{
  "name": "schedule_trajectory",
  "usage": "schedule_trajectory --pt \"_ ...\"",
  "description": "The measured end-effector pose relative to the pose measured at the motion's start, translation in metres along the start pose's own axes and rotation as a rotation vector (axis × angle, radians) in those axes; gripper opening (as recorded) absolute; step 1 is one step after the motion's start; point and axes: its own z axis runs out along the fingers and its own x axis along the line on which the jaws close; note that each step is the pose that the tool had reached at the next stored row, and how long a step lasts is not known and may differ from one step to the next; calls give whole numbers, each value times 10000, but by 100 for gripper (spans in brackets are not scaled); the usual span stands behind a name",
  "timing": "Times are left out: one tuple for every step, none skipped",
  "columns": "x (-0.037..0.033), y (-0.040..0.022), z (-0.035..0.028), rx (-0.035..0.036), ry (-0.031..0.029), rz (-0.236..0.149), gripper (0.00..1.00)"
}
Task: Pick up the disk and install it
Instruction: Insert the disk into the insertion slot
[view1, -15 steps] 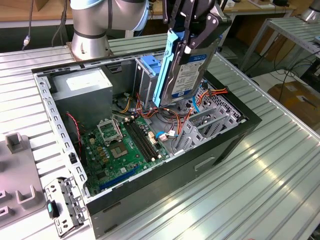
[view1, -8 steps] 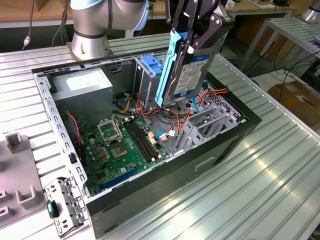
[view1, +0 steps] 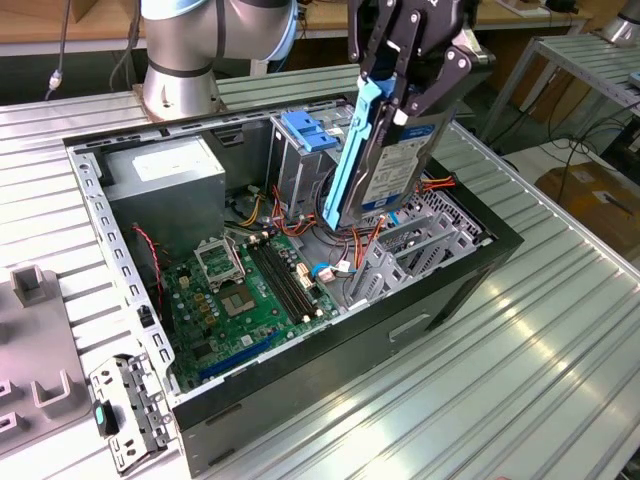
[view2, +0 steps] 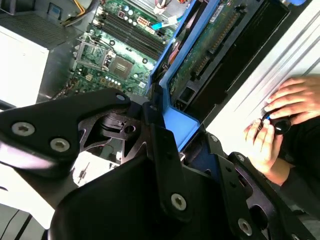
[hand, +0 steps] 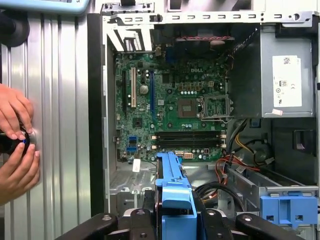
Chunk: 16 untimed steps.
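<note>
The disk (view1: 388, 165), a silver hard drive with a blue bracket (view1: 353, 150) along its edge, hangs upright over the open computer case (view1: 330, 345). My gripper (view1: 397, 85) is shut on its upper end. The drive's lower end sits just above the orange cables and the metal bay at the exterior view's right side of the case. The second wrist view gives the disk's green circuit side (view2: 212, 42) running away from the gripper (view2: 167, 140). In the first wrist view the blue bracket (hand: 172, 182) stands between the black fingers (hand: 135, 222), above the case floor.
Inside the case lie a green motherboard (view1: 250, 290), a grey power-supply box (view1: 165, 170) and a metal cage with a blue top (view1: 305, 135). A person's hands (hand: 15, 145) hold a small black device on the ribbed table beside the case. Grey fixtures (view1: 40, 340) sit at the exterior view's left.
</note>
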Motion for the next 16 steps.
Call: schedule_trajectory --pt "12 -22 3 0 0 0 37" --pt "23 -71 7 1 -2 0 37" --pt "29 -108 9 0 -1 0 37" --pt "34 -145 11 0 -1 0 37" --pt "39 -178 13 1 -2 0 37" --pt "44 -211 16 0 -2 1 37" --pt "54 -267 19 0 -2 0 37" --pt "62 -300 22 0 -2 -1 37" --pt "70 -328 24 0 -1 -1 37" --pt "84 -358 29 0 -1 0 37" --pt "101 -381 35 0 0 0 37" --pt "115 -394 39 0 -1 0 37" --pt "129 -404 43 0 -1 0 37" --pt "144 -415 47 0 -1 0 37" --pt "156 -424 51 0 -1 0 37" --pt "171 -435 56 1 -2 0 37"
